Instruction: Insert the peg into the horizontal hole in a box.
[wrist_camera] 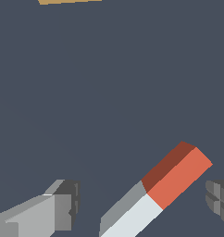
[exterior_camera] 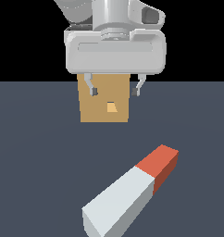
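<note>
Slate-grey flat desk (exterior_camera: 40,152) fills the lower part of the exterior view, a plain, even surface with no markings, and behind its far edge the room is only flat black. On that desk everything can be placed from the plain tan block-shaped box (exterior_camera: 104,111), which stands upright toward the back with one flat face turned to the camera. High in front of the box hangs the pale grey hand (exterior_camera: 114,91) of the robot arm, its broad body covering the box's upper edge. Its two thin fingers (exterior_camera: 91,87) point downward and stand wide apart, one near each side edge of the box, with nothing between them; the hand is spread and holds nothing.

Nearer the camera than the box, and well apart from it, lies the long square-section peg, pale grey-white with a shorter red-orange end (exterior_camera: 132,192). It rests flat on the desk at a slant, its red-orange end pointing back toward the box and to the exterior view's right, its white end closest to the camera. The peg is below the hand and not touched by it. In the wrist view the peg (wrist_camera: 155,196) lies slantwise between the two dark finger pads (wrist_camera: 70,203), clear of both, while only a thin tan strip of the box (wrist_camera: 67,1) shows at the picture's edge.

Smallest is the lighter tan squarish hole (exterior_camera: 111,107), set a little below and to the right of the middle of the box's visible face, just below the level of the fingertips.
</note>
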`<state>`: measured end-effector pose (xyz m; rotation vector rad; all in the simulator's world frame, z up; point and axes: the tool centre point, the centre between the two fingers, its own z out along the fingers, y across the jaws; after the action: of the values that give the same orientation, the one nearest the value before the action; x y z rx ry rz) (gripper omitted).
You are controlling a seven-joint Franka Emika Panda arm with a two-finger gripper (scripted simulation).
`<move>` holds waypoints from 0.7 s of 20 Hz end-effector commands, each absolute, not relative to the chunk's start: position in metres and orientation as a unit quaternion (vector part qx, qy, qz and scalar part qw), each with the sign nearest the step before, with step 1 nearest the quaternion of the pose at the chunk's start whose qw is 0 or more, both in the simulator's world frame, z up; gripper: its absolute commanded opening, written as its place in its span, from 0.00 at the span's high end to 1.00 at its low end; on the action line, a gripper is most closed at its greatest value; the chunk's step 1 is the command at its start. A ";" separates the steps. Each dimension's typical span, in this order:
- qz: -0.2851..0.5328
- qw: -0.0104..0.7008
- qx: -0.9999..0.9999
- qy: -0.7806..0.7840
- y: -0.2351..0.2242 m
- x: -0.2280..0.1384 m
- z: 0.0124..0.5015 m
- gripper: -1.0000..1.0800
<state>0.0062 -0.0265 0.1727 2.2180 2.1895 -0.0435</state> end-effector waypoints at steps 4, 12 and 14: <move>-0.014 0.012 0.715 0.699 -0.028 0.007 0.172 0.04; -0.012 0.011 0.755 0.655 -0.047 0.016 0.156 0.04; -0.011 0.010 0.773 0.635 -0.056 0.020 0.150 0.04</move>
<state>0.0176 -0.0491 0.1546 2.3723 2.0265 -0.0361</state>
